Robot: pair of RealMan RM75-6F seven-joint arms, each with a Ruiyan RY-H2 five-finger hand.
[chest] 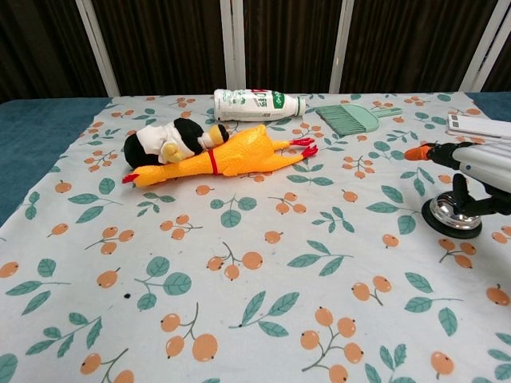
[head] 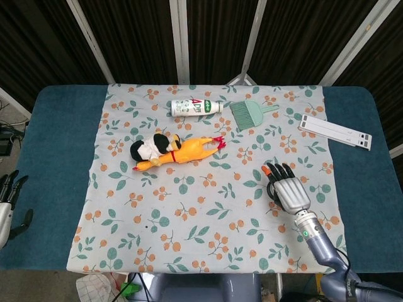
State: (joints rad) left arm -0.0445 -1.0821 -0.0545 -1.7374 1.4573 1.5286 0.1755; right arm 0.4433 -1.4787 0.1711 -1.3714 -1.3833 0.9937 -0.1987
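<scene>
My right hand [head: 287,187] hovers flat, fingers stretched out and palm down, over a small silver call bell [chest: 452,215] on a black base at the right of the floral cloth [head: 189,214]. In the head view the hand covers most of the bell. In the chest view the right hand [chest: 473,166] is just above the bell, a dark thumb reaching down toward its dome; contact is unclear. It holds nothing. My left hand [head: 7,202] hangs off the table's left edge, fingers apart and empty.
A yellow rubber chicken [head: 189,150] lies beside a black-and-white plush toy [head: 147,148] at mid cloth. Behind them lie a white bottle [head: 196,107] and a green hand brush [head: 249,113]. A white folded stand [head: 334,131] rests on the blue table [head: 56,145] at right.
</scene>
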